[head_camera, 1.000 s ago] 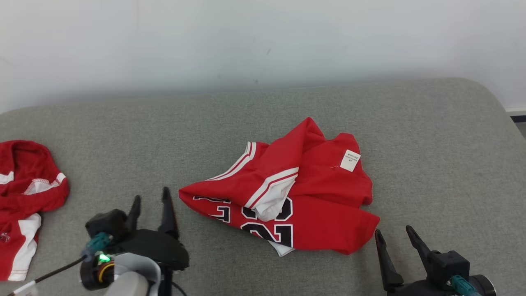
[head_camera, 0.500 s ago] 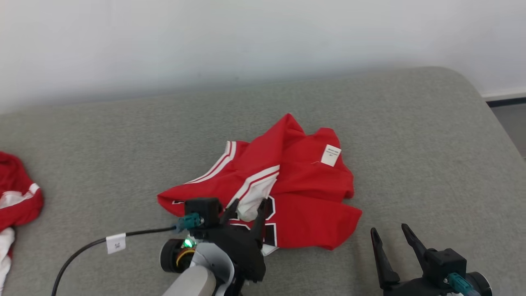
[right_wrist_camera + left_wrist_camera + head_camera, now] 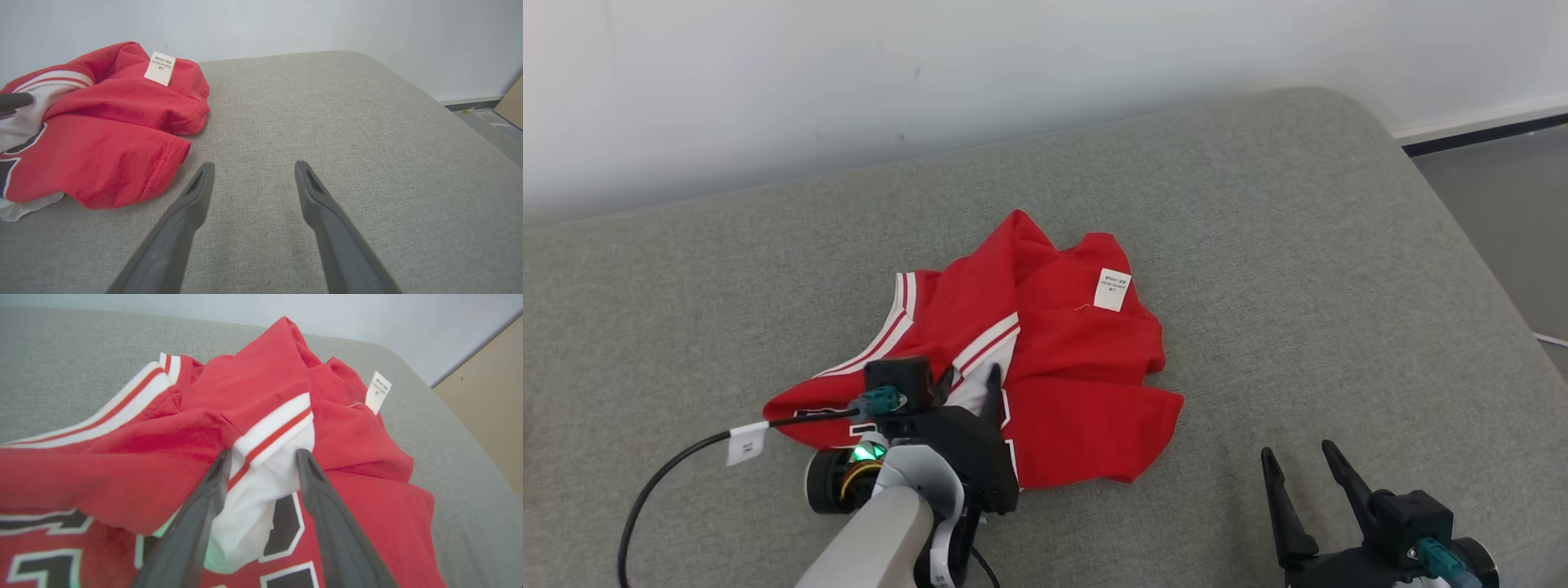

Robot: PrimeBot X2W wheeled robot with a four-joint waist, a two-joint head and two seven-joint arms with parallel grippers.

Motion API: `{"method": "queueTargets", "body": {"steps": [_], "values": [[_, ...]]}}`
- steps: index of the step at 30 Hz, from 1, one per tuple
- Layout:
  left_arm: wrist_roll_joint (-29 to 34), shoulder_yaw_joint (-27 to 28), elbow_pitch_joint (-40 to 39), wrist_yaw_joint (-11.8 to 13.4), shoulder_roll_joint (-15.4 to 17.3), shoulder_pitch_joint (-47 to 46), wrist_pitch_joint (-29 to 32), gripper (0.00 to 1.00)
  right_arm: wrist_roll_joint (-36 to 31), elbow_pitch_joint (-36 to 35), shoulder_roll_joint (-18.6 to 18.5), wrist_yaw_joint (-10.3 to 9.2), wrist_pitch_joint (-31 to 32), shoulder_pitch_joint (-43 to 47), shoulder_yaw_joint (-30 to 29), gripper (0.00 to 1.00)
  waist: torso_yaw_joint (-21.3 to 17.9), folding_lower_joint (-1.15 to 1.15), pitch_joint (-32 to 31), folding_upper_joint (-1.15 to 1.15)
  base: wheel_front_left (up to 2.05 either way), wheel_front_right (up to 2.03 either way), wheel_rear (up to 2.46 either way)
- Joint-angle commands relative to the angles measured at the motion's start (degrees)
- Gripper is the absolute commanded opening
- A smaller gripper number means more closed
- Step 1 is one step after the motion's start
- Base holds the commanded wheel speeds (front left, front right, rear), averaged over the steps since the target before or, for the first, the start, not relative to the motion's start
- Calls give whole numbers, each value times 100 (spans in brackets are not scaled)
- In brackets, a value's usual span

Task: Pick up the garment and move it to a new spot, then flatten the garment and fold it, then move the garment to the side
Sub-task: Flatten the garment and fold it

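Jaws on the left gripper, two long dark fingers, stand apart and straddle a white fold of cloth that pokes out under a striped cuff; nothing is pinched yet. From where I stand that fold belongs to the crumpled red jersey with white-and-red striped trim and black numerals, which lies in a heap about the middle of the grey upholstered cushion, a little nearer its front edge than its back edge, a small white label turned up on its far side. The right gripper hangs open and empty over bare cushion near the front edge, towards the right corner, well clear of the jersey's hem. I'd judge this to be the very first step, the pick-up, with the grasp lined up but not made. The next move calls for the left fingers to sink a touch deeper and close firmly on the fold, taking enough layers that the cloth does not slip out on the lift, before the heap is carried to a fresh spot.
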Motion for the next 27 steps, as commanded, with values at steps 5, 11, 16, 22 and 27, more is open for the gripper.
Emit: {"method": "queueTargets", "body": {"steps": [5,11,16,22,27], "values": [[64,127,-43,-67,119,-132,-362,0,-14,49,5,-12,-76,-4,-38,100,145,0,-29,0,0,0,0],[-108,438,-417,-129,267,-184,-726,0,-78,25,2,-12,-15,-15,-52,100,447,0,-208,0,0,0,0],[-383,608,-1549,-247,508,69,-559,0,-132,-39,1,-12,14,177,-83,100,688,0,-379,0,0,0,0],[-588,398,-3467,-152,757,458,200,0,-150,-158,1,-12,80,327,-108,100,922,0,-499,0,0,0,0],[-723,306,-4432,211,1027,958,750,0,-148,-237,4,-12,114,383,-56,100,995,0,-518,0,0,0,0]]}}
